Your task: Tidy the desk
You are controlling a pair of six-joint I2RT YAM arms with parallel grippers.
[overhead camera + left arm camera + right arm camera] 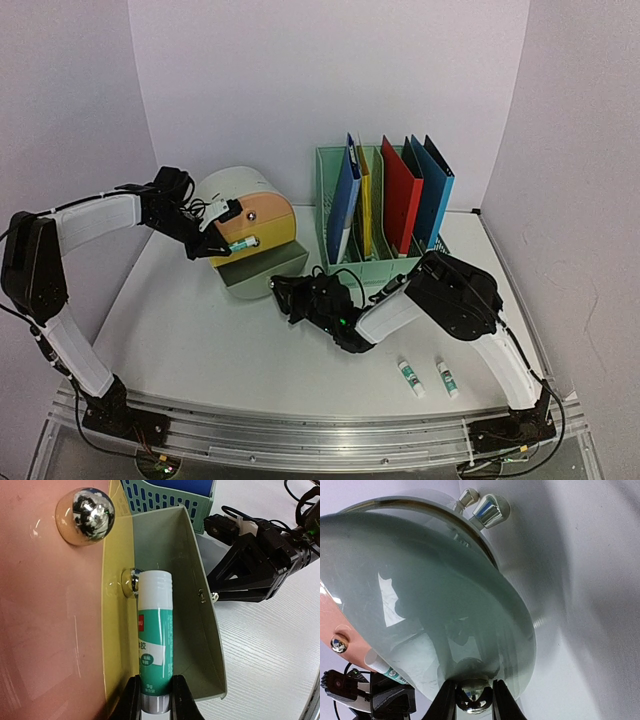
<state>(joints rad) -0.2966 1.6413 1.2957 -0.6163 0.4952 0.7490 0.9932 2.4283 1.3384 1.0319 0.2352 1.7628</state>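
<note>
The desk is a flat white top with a faint wood grain. It has a ribbed silver rail along its front edge and matte lilac walls around it. It lies beneath both arms.

The right pincer sits low over the middle of the desk, and the left pincer is raised above the back left part.

At the back stands a rounded cream organizer with a glossy pink drawer front and a domed chrome stud. Its sage-green drawer is pulled out, smooth and thin-walled.

The left pincer is clamped on the base of a glue stick, a white cylinder with a ribbed cap and a teal label. The stick is held lengthwise over the open drawer.

In the right wrist view, the right pincer is closed on a small chrome knob on the drawer's curved, shiny front.

To the right is a mint plastic file holder holding upright blue, yellow and red folders. Two more glue sticks lie side by side near the front right.
</note>
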